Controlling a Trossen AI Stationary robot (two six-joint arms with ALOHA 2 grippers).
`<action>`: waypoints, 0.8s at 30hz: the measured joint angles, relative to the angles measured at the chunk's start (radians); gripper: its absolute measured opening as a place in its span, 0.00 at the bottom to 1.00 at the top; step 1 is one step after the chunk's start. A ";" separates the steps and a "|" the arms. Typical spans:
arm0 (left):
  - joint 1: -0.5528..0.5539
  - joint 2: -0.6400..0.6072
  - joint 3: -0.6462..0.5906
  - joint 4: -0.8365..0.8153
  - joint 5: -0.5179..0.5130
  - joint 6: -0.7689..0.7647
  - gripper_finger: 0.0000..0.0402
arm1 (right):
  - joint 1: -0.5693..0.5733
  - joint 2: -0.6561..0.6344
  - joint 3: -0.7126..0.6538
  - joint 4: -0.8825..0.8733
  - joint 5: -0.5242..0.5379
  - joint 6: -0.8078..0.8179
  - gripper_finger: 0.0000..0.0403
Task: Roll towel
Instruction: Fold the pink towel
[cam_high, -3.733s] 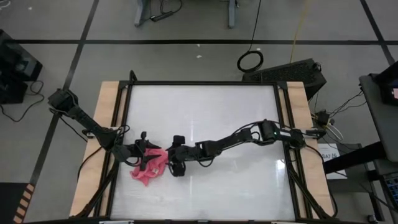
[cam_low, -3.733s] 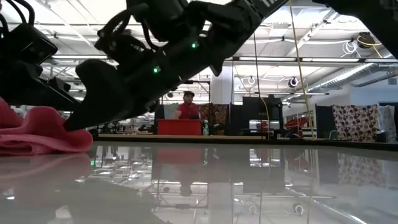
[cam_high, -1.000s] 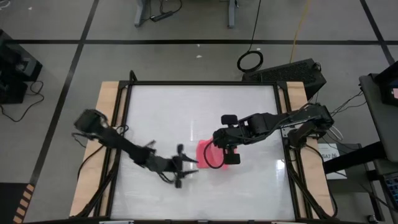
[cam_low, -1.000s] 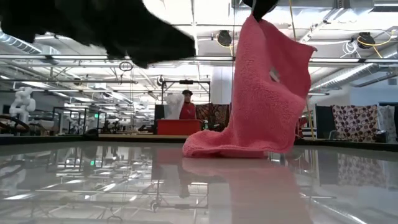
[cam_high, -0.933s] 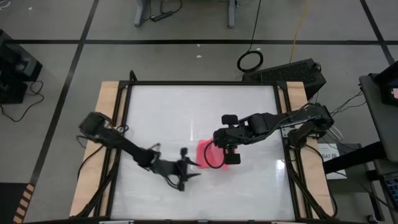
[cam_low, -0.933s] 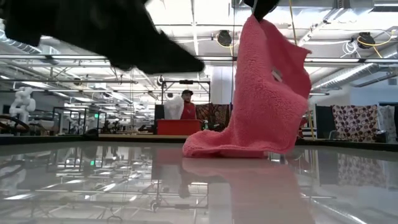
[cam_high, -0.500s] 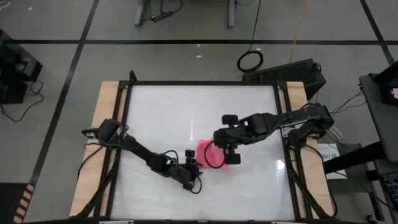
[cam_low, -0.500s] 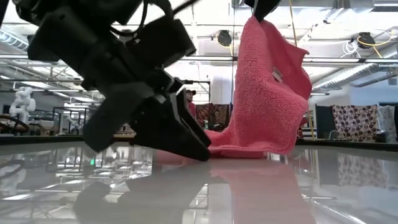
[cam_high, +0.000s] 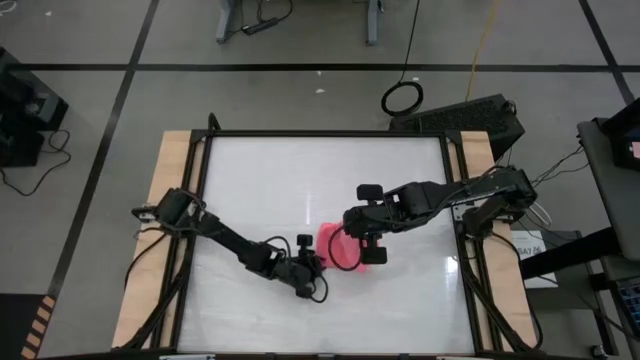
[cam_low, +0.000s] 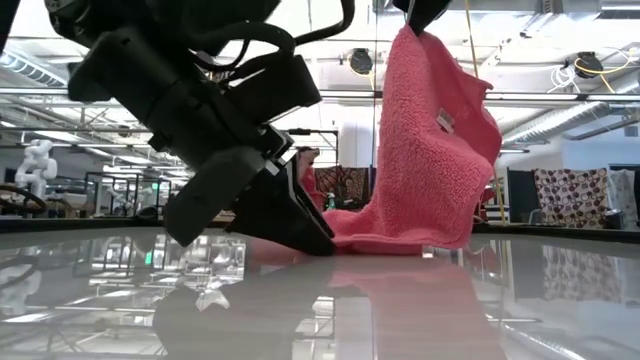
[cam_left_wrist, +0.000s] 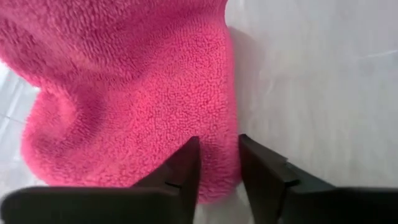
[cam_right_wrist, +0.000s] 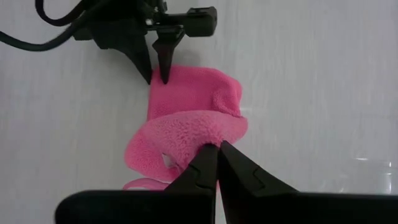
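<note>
The pink towel (cam_high: 338, 248) hangs from my right gripper (cam_high: 357, 246) near the table's middle. Its lower part (cam_low: 375, 237) lies bunched on the white tabletop. My right gripper (cam_right_wrist: 217, 158) is shut on the towel's top. My left gripper (cam_high: 317, 263) is low at the towel's left side, fingertips down at the tabletop (cam_low: 318, 246). It is open by a narrow gap, and its two fingers (cam_left_wrist: 184, 167) stand on either side of the lying part's edge (cam_left_wrist: 219, 163). I cannot tell whether they touch the cloth. My right gripper pinches a bunched fold at the towel's upper end (cam_right_wrist: 200, 138) between its two fingers, coming from above and pointing down. The top of the towel (cam_low: 412, 35) is lifted, the cloth hangs slack below the fingers, and its lower end rests on the table.
The white tabletop (cam_high: 300, 180) has a black frame with wooden strips at the left (cam_high: 170, 200) and right (cam_high: 482, 200) sides. Both arms reach in toward the middle, their grippers close together over the towel.
My left gripper has gone toward the table's right edge, up to the towel, and has come down to the tabletop at the towel's lying edge. My right gripper has closed on the towel, risen and moved toward the table's right edge, and the towel now hangs from it.
</note>
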 joint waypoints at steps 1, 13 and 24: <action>0.004 0.000 0.000 -0.004 0.015 -0.005 0.19 | 0.000 0.000 0.000 0.000 0.000 0.000 0.00; 0.014 -0.058 -0.007 -0.059 0.016 0.023 0.01 | 0.000 0.000 0.000 -0.064 -0.001 0.009 0.00; -0.004 -0.415 -0.006 -0.232 -0.076 0.044 0.01 | 0.011 0.000 -0.002 -0.278 0.014 0.083 0.06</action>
